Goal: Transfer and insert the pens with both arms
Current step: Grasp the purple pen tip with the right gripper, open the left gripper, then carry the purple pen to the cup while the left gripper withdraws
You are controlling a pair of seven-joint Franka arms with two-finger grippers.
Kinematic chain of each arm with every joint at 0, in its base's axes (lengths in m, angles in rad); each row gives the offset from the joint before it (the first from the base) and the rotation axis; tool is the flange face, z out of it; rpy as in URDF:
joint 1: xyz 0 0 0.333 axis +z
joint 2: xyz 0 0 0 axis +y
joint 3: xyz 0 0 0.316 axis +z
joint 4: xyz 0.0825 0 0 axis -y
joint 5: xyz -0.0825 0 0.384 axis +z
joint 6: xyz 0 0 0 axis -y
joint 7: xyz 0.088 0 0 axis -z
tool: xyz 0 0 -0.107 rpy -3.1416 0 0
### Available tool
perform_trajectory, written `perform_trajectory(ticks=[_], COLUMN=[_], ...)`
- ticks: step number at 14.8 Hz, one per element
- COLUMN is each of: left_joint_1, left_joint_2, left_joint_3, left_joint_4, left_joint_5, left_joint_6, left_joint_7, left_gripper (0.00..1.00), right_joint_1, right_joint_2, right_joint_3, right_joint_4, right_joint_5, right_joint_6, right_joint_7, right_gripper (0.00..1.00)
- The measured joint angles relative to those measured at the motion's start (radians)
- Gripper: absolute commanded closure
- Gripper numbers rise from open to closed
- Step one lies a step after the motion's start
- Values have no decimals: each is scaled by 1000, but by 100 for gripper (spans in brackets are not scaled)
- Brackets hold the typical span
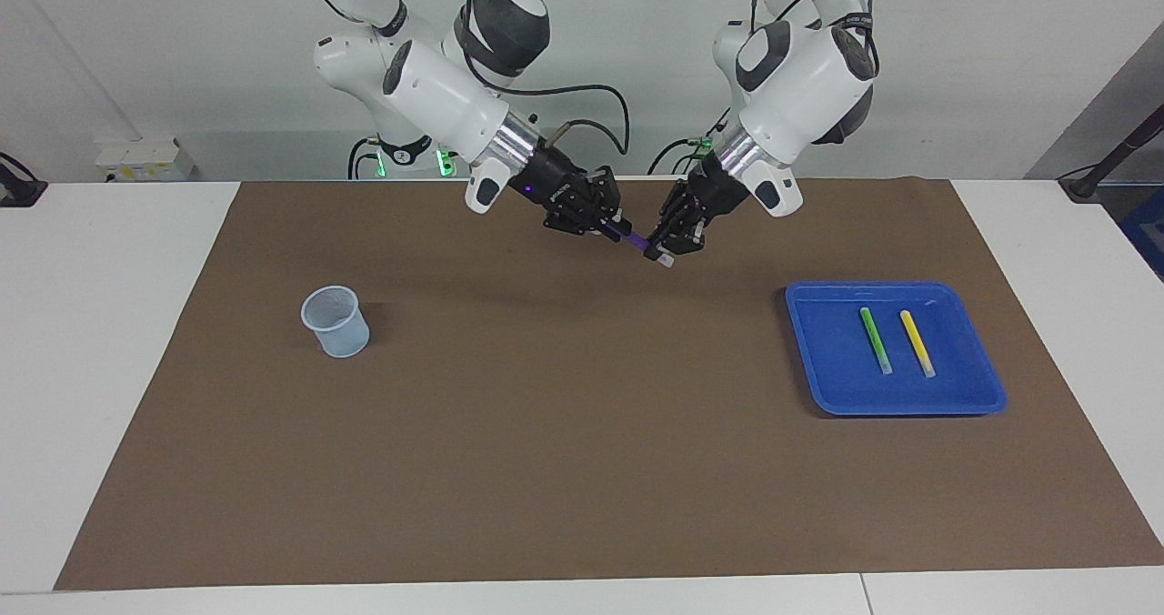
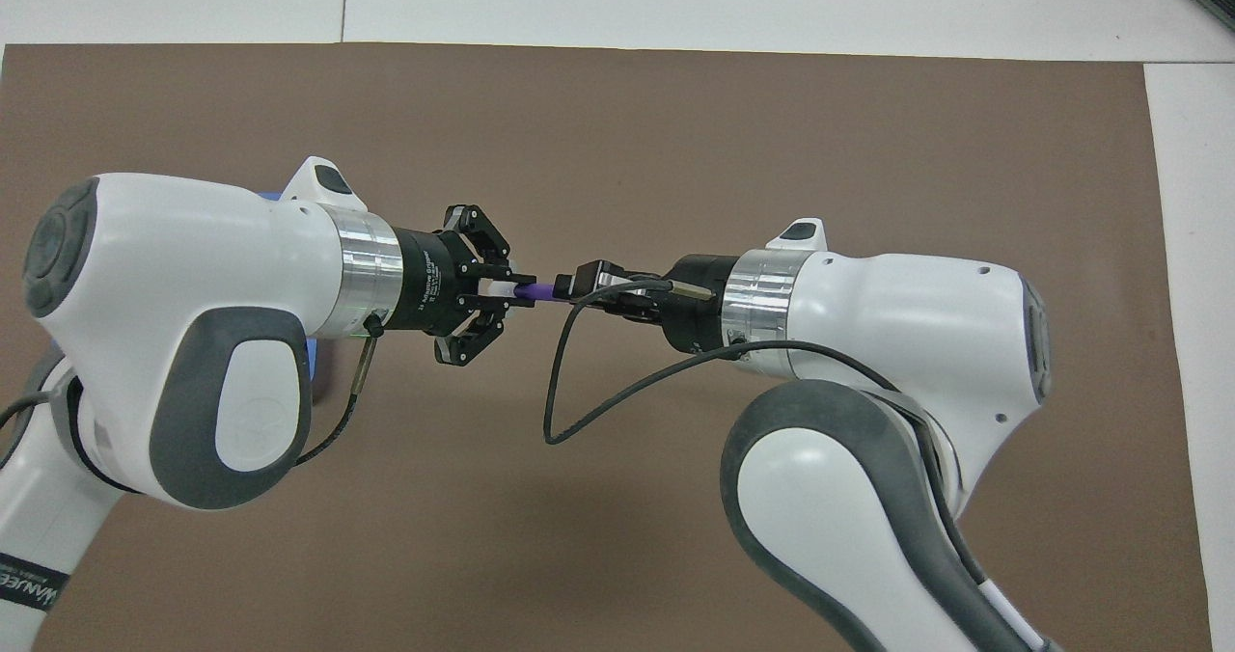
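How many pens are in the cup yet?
None; the cup looks empty. In hand: both the left end effector and right end effector grip the purple pen mid-air. Left: the green pen and yellow pen lie in the blue tray.
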Motion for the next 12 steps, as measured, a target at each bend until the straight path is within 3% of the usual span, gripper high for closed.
perform_trajectory(ticks=[7,12], left_joint_1=[-6,105], left_joint_2=[-16,-17], left_joint_3=[13,36], left_joint_4=[1,2], left_joint_5=[0,4], left_joint_6=[1,12], left_joint_7=[-2,-1], left_gripper=[0,0], right_joint_1=[-28,-116], right_joint_2=[0,-11], right_joint_3=[-9,-12], right_joint_4=[9,36], right_joint_5=[-116,-378], right_joint_6=[-92,-218], right_joint_7=[5,6], right_gripper=[100,100])
